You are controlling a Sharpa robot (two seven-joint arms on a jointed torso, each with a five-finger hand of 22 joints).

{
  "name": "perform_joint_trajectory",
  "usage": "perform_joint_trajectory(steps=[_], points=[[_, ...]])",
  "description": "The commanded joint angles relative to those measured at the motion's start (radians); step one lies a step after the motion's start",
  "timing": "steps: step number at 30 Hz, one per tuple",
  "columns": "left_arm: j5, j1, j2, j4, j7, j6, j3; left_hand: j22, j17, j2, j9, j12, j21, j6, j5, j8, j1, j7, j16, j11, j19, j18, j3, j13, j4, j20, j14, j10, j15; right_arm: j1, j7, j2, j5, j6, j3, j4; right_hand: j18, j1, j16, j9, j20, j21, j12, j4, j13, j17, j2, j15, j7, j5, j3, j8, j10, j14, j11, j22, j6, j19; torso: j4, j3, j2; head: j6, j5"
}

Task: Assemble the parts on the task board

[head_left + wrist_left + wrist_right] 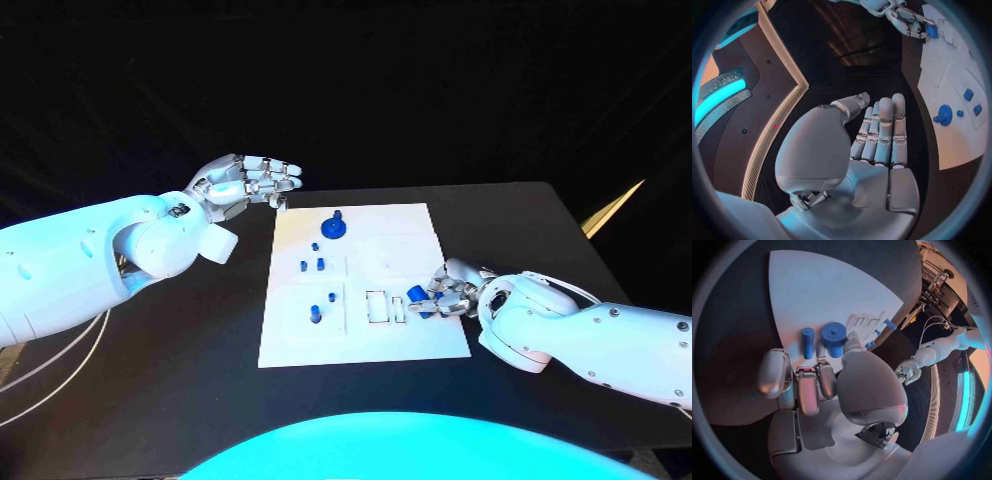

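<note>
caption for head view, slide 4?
Right hand at a blue part on the white board; left hand raised beside it.

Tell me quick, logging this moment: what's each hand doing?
Left hand: open, holding nothing, raised beside the task board.
Right hand: over the board at a blue part; grip closing on it.

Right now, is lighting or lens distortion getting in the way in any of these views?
Head view: the task board is evenly lit, its small blue parts tiny but legible. Left wrist view: fisheye bends the board's edge behind the left hand. Right wrist view: the right hand hides some of the board.
</note>
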Motion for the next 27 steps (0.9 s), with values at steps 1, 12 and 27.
perform_joint_trajectory(steps=[1, 12, 27], points=[[0.001, 0.0, 0.0, 0.002, 0.001, 0.002, 0.001, -0.008, -0.008, 0.014, 0.006, 0.013, -0.02, -0.006, 0.007, 0.023, -0.01, 0.012, -0.003, 0.004, -0.001, -0.01, -0.04, 0.016, 0.016, 0.007, -0.008, -0.017, 0.0, -0.002, 0.009, -0.006, 0.022, -0.03, -0.001, 0.009, -0.026, 0.013, 0.016, -0.03, -0.003, 0.03, 0.021, 0.005, 0.115, 0.202, 0.054, -0.014, -0.005, 0.006, -0.012, -0.014, 0.047, 0.098, -0.009, 0.021, 0.023, 0.028, -0.0002, -0.001, 0.0, 0.0, -0.001], [0.001, 0.0, 0.0, 0.004, 0.0, 0.001, 0.001, -0.008, -0.008, 0.015, 0.006, 0.013, -0.02, -0.006, 0.007, 0.023, -0.011, 0.012, -0.003, 0.004, -0.001, -0.01, -0.039, 0.016, 0.017, 0.007, -0.008, -0.017, 0.0, 0.033, 0.031, -0.027, 0.132, -0.081, 0.0, 0.092, -0.03, 0.031, 0.019, -0.027, -0.013, 0.051, 0.039, 0.005, 0.139, 0.211, 0.086, -0.025, -0.021, 0.006, -0.025, -0.004, 0.069, 0.099, -0.023, 0.04, 0.065, 0.037, 0.0, -0.0022, 0.0, 0.0, -0.002], [0.001, 0.001, 0.003, 0.006, -0.001, 0.002, 0.001, -0.008, -0.009, 0.016, 0.006, 0.014, -0.02, -0.006, 0.007, 0.023, -0.011, 0.011, -0.002, 0.003, -0.002, -0.009, -0.039, 0.016, 0.018, 0.007, -0.008, -0.018, 0.0, 0.039, 0.007, 0.062, 0.187, -0.007, 0.0, 0.066, -0.031, -0.006, 0.019, -0.023, -0.02, 0.051, 0.035, 0.007, 0.14, 0.212, 0.107, -0.032, -0.031, 0.006, -0.064, 0.004, 0.071, 0.1, -0.031, 0.045, 0.09, 0.037, 0.0013, -0.0005, 0.001, 0.0, 0.003]])
